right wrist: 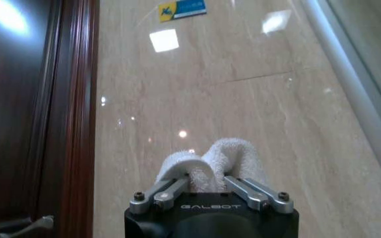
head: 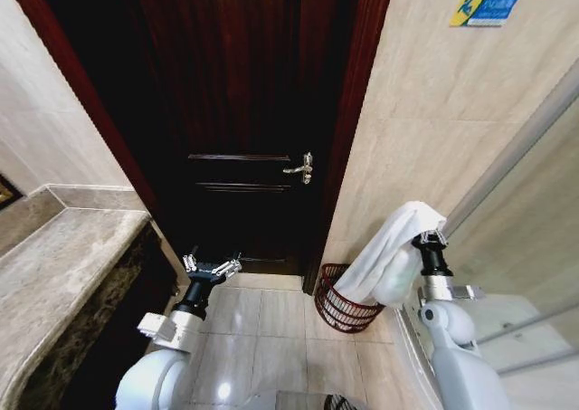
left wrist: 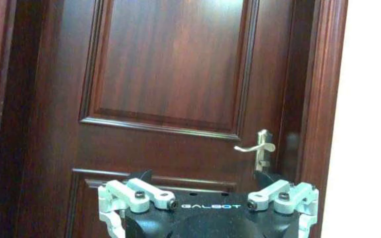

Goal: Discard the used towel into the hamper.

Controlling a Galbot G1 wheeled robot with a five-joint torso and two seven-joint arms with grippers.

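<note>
The right hand (head: 432, 239) pinches the white towel (head: 391, 254), whose tail hangs over the rim of the wire hamper (head: 341, 306) by the door frame. The left hand (head: 212, 267) waits spread, near the door. Released from here, the towel could catch on the rim and slide to the floor.

The left pincer (left wrist: 207, 191), fingers spread, faces a wooden door (left wrist: 170, 74).

White towel (head: 391, 252). Dark red-brown hamper (head: 342, 302) of thin open ribs. Door (head: 237, 111) deep reddish-brown wood grain, with silver handle (head: 301, 167). Wall tiles (head: 452, 111) pale beige, faintly veined. Blue and yellow sign (head: 486, 4). Countertop (head: 54, 274) mottled grey-beige stone. Floor tiles (head: 271, 333) glossy light beige. Robot arms white, both wrists black.
</note>
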